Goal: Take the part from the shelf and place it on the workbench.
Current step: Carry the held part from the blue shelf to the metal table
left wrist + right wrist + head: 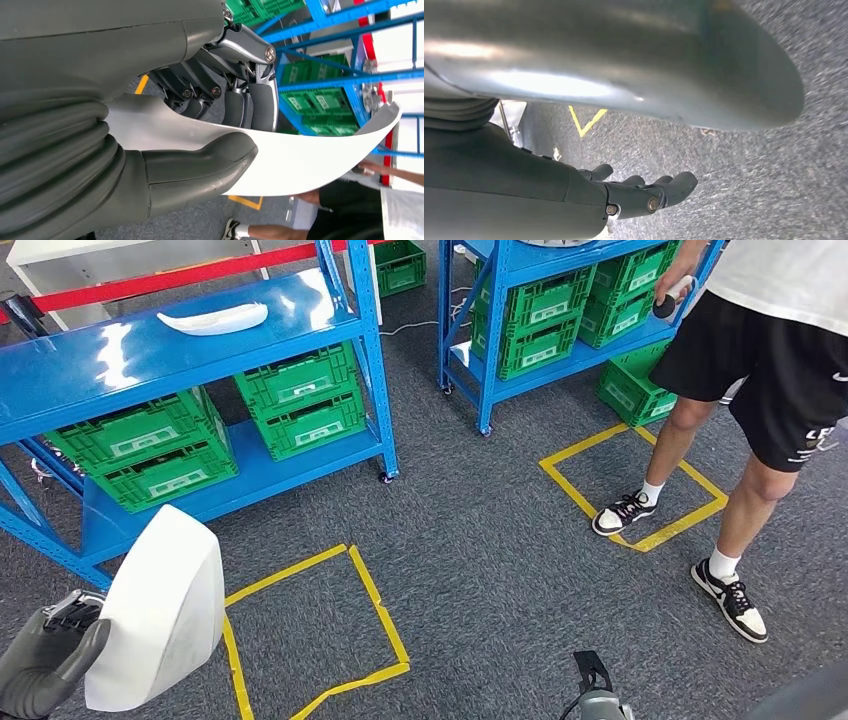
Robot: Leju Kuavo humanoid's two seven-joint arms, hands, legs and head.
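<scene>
In your head view, the left robot hand [45, 660] sits at about 7 o'clock, gripping the white curved part [160, 610], which stands upright beside a yellow tape square [315, 635] on the grey carpet. At 10 o'clock a blue shelf [150, 350] carries a second white part [213, 318] on its top board, with green crates [300, 400] below. A person [770, 350] stands at 2 o'clock, one shoe inside another tape square [635, 485]. Your left wrist view shows the thick thumb [200, 165] pressed on one face of the part [310, 160] and the dark fingers [250, 102] on the other. In your right wrist view, the right robot hand [644, 192] hangs over carpet, fingers loosely extended, holding nothing.
</scene>
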